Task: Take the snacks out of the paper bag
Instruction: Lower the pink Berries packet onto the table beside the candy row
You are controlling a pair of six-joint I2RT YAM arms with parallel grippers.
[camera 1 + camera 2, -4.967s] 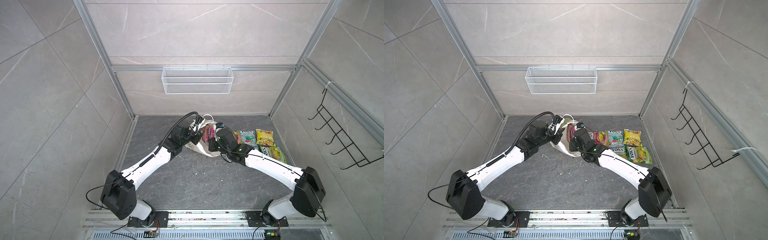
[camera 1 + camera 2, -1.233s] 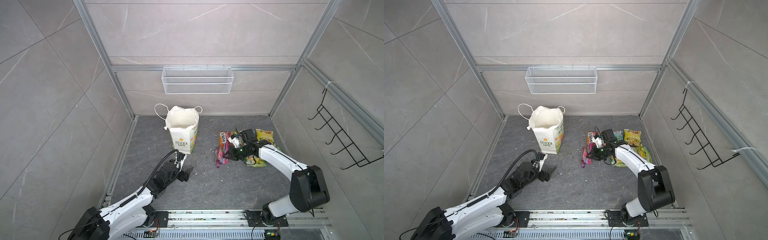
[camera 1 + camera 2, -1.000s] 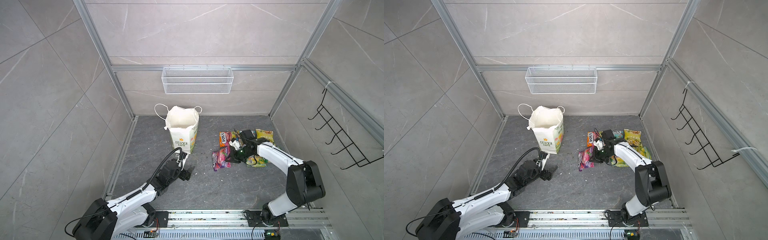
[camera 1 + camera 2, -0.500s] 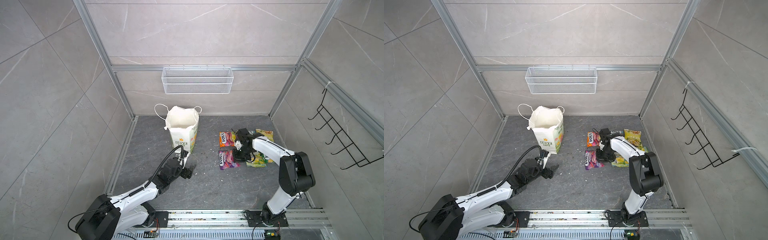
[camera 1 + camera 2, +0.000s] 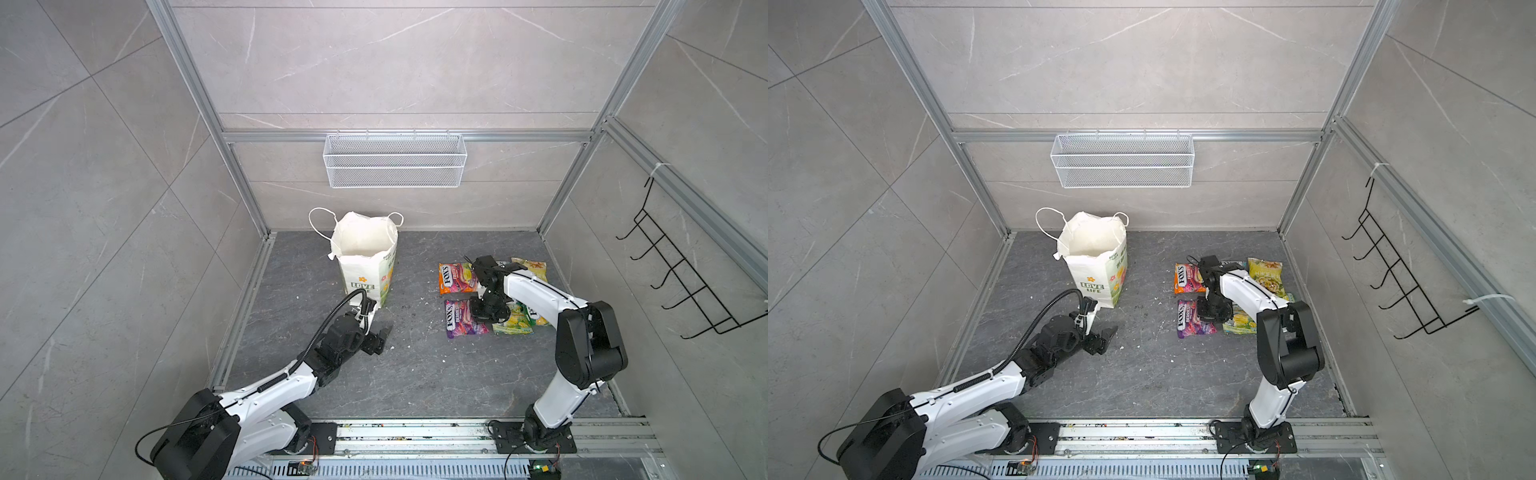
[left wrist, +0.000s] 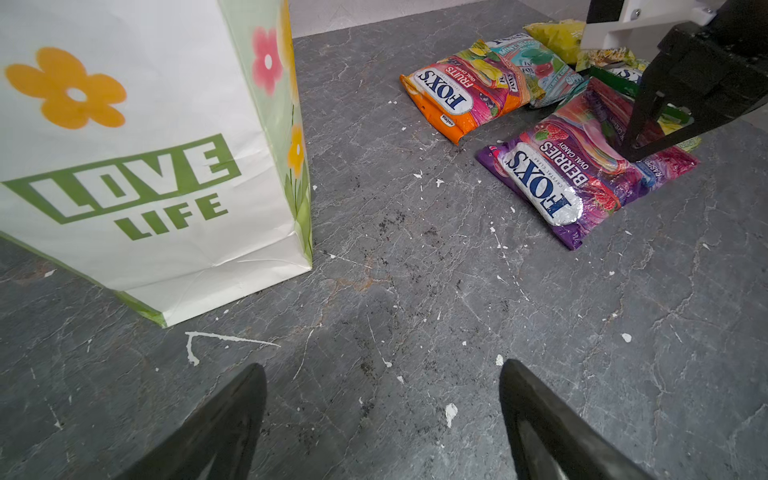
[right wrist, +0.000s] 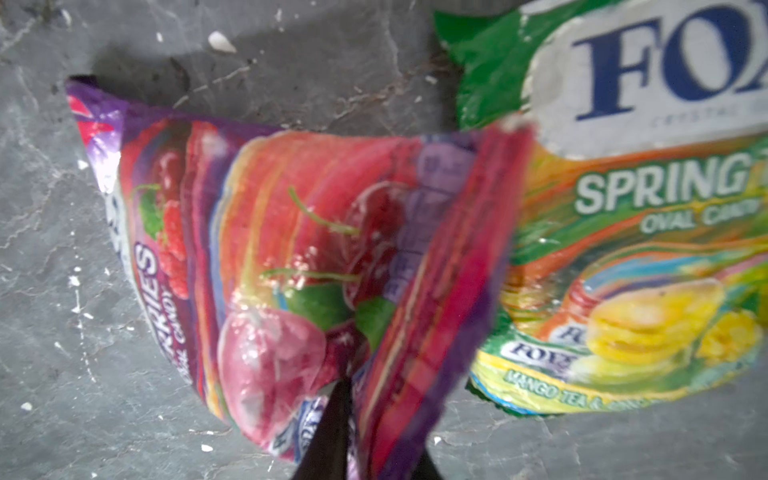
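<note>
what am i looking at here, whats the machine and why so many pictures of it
Two white robot arms work over a grey floor, each ending in a two-fingered claw. Two pictures look down on the whole scene; two come from cameras on the wrists. A paper bag stands upright. Off to its side lie six snacks: orange packet, teal packet, purple packet, two yellow-green packets, yellow packet. The left claw is open and empty above bare floor. The right claw has the purple packet's edge between its fingers; whether it grips I cannot tell.
</note>
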